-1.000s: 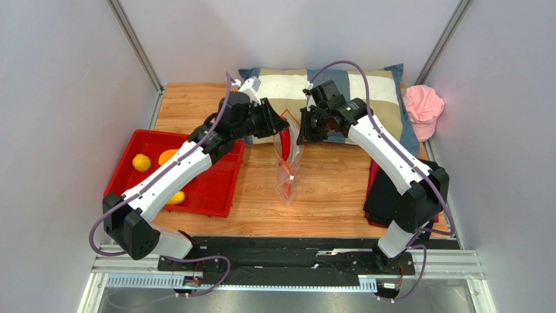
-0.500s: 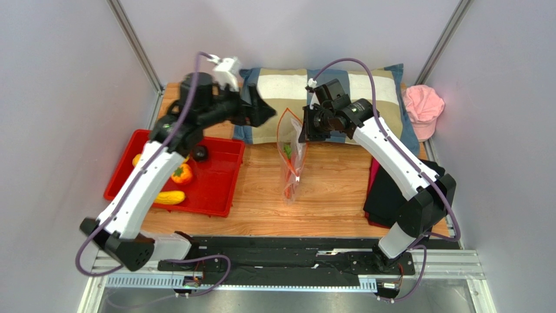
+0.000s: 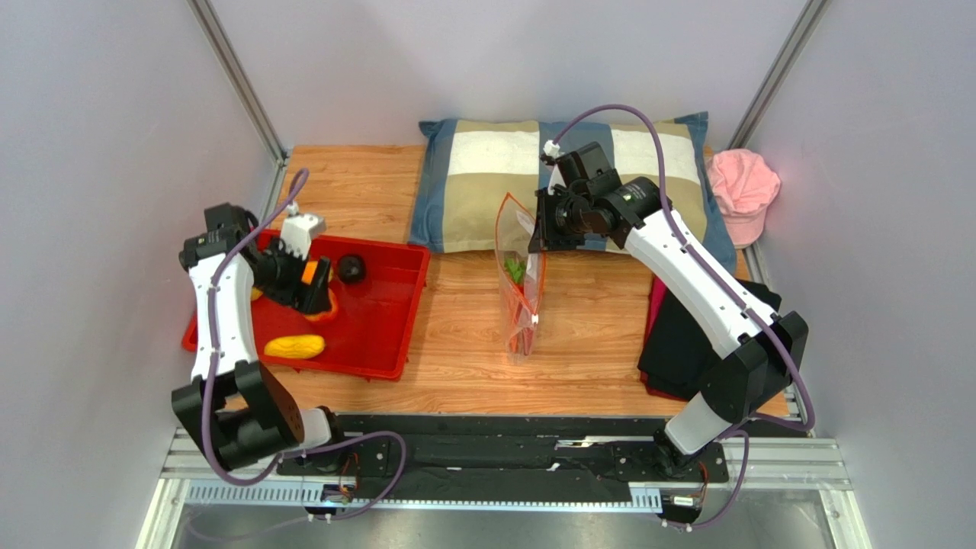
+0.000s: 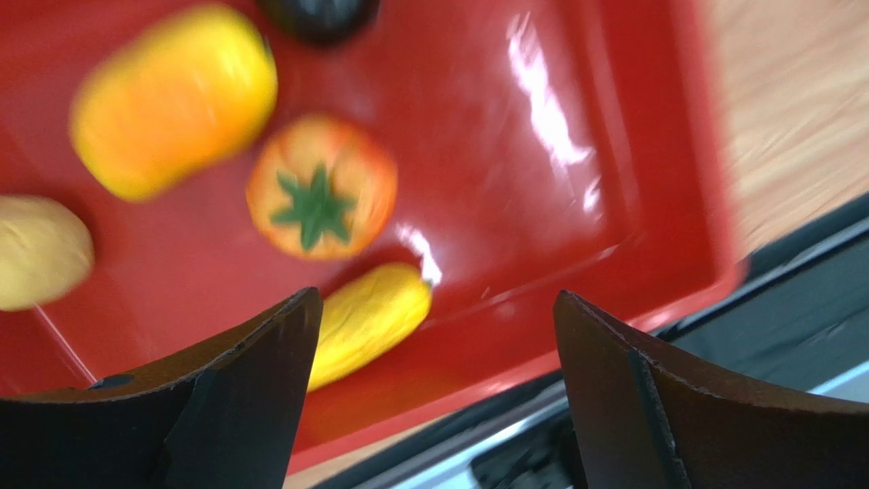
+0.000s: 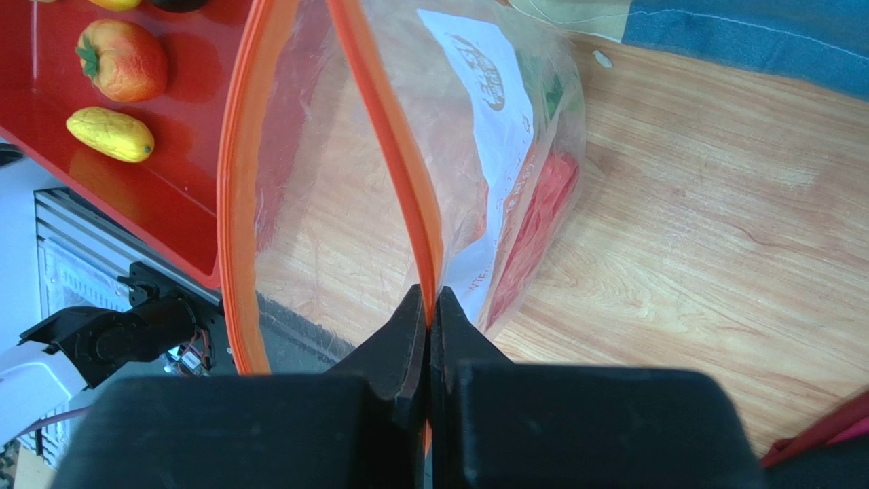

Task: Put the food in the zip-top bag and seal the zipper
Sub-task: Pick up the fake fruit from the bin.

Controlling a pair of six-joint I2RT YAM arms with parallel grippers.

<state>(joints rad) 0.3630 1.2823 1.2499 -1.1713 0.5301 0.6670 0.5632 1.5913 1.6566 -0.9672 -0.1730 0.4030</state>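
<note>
A wooden table (image 3: 596,332) bears a red tray (image 3: 384,320) at left and, mid-table, the zip-top bag (image 3: 521,292), held up agape by the right gripper (image 5: 429,297) clamped on its zipper (image 5: 403,173). The left gripper (image 4: 433,306) hovers empty, fingers spread, over the food (image 4: 321,199) in the tray.

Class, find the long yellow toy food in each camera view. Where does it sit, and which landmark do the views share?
Top external: long yellow food, left side, near the front of the red tray.
Left wrist: long yellow food, low, left of centre.
Right wrist: long yellow food, upper left, below the orange fruit.
Shared landmark: the red tray under it.
</note>
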